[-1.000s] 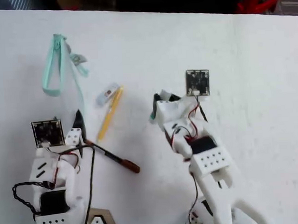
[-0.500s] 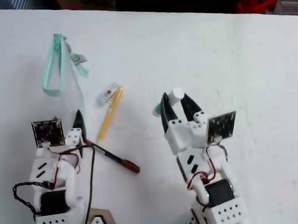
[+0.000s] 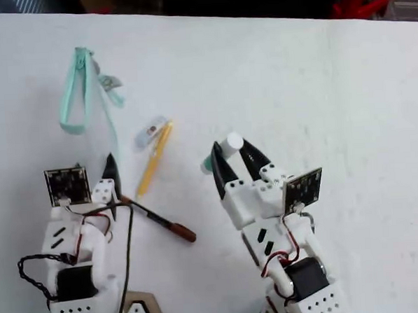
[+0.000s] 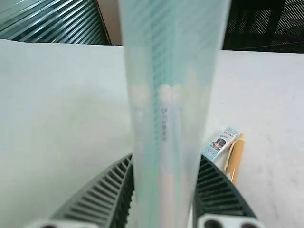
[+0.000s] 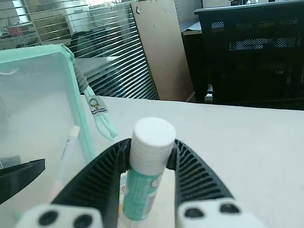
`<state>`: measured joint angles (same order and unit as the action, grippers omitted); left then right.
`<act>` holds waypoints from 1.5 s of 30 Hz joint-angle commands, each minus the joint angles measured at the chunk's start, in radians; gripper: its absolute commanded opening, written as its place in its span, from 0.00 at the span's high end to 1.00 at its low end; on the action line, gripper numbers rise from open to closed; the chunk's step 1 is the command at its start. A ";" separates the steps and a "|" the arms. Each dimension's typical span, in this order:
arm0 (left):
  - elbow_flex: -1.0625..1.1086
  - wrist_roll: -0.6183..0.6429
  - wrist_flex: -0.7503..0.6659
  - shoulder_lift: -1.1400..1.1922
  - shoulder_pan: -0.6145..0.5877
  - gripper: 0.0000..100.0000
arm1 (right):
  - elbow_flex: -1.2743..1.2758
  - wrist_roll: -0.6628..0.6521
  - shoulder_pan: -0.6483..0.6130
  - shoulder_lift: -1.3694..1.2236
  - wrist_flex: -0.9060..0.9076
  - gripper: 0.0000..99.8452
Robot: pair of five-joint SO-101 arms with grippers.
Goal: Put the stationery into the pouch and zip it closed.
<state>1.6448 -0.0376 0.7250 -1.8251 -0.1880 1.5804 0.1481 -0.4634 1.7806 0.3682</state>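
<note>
Pouch: the clear, mint-trimmed pouch [image 3: 86, 89] stands on edge on the bench [image 3: 345, 86], seen as a narrow loop from above.
Left tool: the left tool [image 4: 166, 160] is pressed onto the pouch's near end and holds it upright.
Right tool: the right tool [image 3: 231, 150] pinches the glue stick [image 3: 227, 146] with its white cap forward, well apart from the pouch on the right arm's side.
Loose items: the eraser [image 3: 151, 131] and yellow pen [image 3: 153, 161] lie near the pouch, between it and the glue stick. A brown-tipped pen [image 3: 163, 222] lies by the pouch's held end.
Likely step: bringing the glue stick to the pouch mouth.
Risk, mouth: the pouch looks nearly flat, so the stick may hit the trim and fold the pouch or tug it from the left tool.
Risk, grip: the round body could swivel or slide between the fingers.
Risk, path: a low approach may knock the pen and eraser away.
</note>
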 commanded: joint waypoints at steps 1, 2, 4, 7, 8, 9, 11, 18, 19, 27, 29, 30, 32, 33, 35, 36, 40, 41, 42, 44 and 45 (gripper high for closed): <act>0.000 0.005 -0.023 -0.001 0.010 0.83 | -0.011 -0.003 -0.007 -0.004 0.001 0.98; 0.000 0.005 -0.023 -0.001 0.010 0.83 | -0.011 -0.002 -0.004 -0.004 0.001 0.98; 0.000 0.005 -0.023 -0.001 0.010 0.83 | -0.011 0.035 0.001 -0.004 0.002 0.98; 0.000 0.005 -0.023 -0.001 0.010 0.83 | -0.011 0.060 0.010 -0.004 0.007 0.98; 0.000 0.005 -0.023 -0.001 0.010 0.83 | -0.011 0.060 0.010 -0.004 0.007 0.98; 0.000 0.005 -0.023 -0.001 0.010 0.83 | -0.011 0.060 0.010 -0.004 0.007 0.98; -0.002 0.005 -0.018 -0.001 0.010 0.83 | -0.011 0.064 0.010 -0.004 0.007 0.98; -0.041 0.006 0.043 -0.001 0.010 0.82 | -0.011 0.064 0.010 -0.004 0.007 0.98; -0.061 0.006 0.072 -0.001 0.012 0.82 | -0.011 0.064 0.010 -0.004 0.007 0.98; -0.101 -0.038 0.161 -0.001 0.044 0.82 | -0.006 0.060 0.010 -0.004 0.007 0.98; -0.101 -0.041 0.161 -0.001 0.041 0.82 | -0.005 0.060 0.010 -0.004 0.007 0.98; -0.101 -0.041 0.161 -0.001 0.039 0.82 | -0.005 0.060 0.010 -0.004 0.007 0.98; -0.101 -0.041 0.161 -0.001 0.038 0.82 | -0.005 0.060 0.010 -0.004 0.007 0.98; -0.101 -0.041 0.161 -0.001 0.038 0.82 | -0.005 0.060 0.010 -0.004 0.007 0.98; -0.101 -0.041 0.161 -0.001 0.038 0.82 | -0.005 0.060 0.010 -0.004 0.007 0.98; -0.101 -0.041 0.160 -0.001 0.038 0.82 | -0.005 0.060 0.010 -0.004 0.007 0.98; -0.094 -0.037 0.153 -0.001 0.039 0.83 | -0.011 0.058 0.012 -0.004 -0.001 0.98; -0.091 -0.037 0.153 -0.001 0.042 0.83 | -0.021 0.058 0.012 0.002 -0.001 0.98; -0.081 -0.037 0.150 -0.001 0.042 0.83 | -0.048 0.058 0.012 -0.004 -0.001 0.98; -0.060 -0.040 0.120 -0.001 0.044 0.83 | -0.118 0.058 0.012 -0.005 0.007 0.98; -0.044 -0.041 0.100 -0.001 0.044 0.83 | -0.157 0.058 0.012 -0.007 0.008 0.98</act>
<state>1.5896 -0.0683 0.8815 -1.8282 -0.1588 1.5451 0.2048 -0.4603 1.7791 0.3713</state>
